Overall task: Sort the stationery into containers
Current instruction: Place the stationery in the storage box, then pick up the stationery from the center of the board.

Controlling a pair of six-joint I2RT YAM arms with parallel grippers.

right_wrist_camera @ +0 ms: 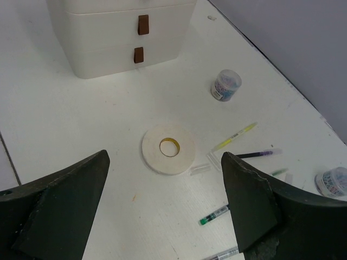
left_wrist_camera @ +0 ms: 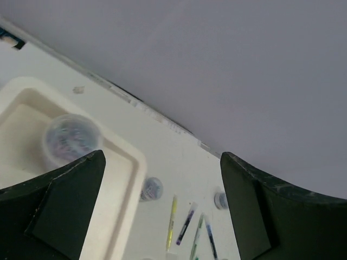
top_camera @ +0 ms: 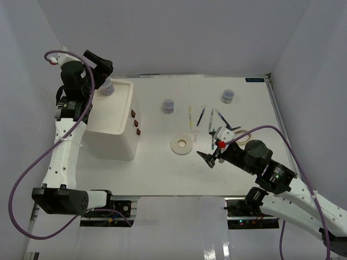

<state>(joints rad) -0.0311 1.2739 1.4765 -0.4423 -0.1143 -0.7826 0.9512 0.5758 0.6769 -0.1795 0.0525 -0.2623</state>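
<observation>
The white drawer box (top_camera: pixel 116 138) stands at the left with a rimmed top tray (top_camera: pixel 129 103). One clear jar (top_camera: pixel 107 87) sits in the tray's far corner and shows in the left wrist view (left_wrist_camera: pixel 69 138). My left gripper (top_camera: pixel 102 65) hovers above it, open and empty (left_wrist_camera: pixel 162 158). Two jars (top_camera: pixel 168 106) (top_camera: pixel 227 96) stand on the table. Several pens (top_camera: pixel 201 116) lie mid-table. A tape ring (top_camera: pixel 181 144) lies flat, also in the right wrist view (right_wrist_camera: pixel 169 149). My right gripper (top_camera: pixel 209 158) is open and empty just right of it (right_wrist_camera: pixel 165 158). A second ring (top_camera: pixel 244 136) is partly hidden by the right arm.
Brown drawer knobs (right_wrist_camera: pixel 143 24) face the table's middle. A yellow pen (right_wrist_camera: pixel 234 136), a dark pen (right_wrist_camera: pixel 257 154) and a green-tipped pen (right_wrist_camera: pixel 214 215) lie right of the ring, with small clear caps (right_wrist_camera: pixel 199 169). White walls enclose the table.
</observation>
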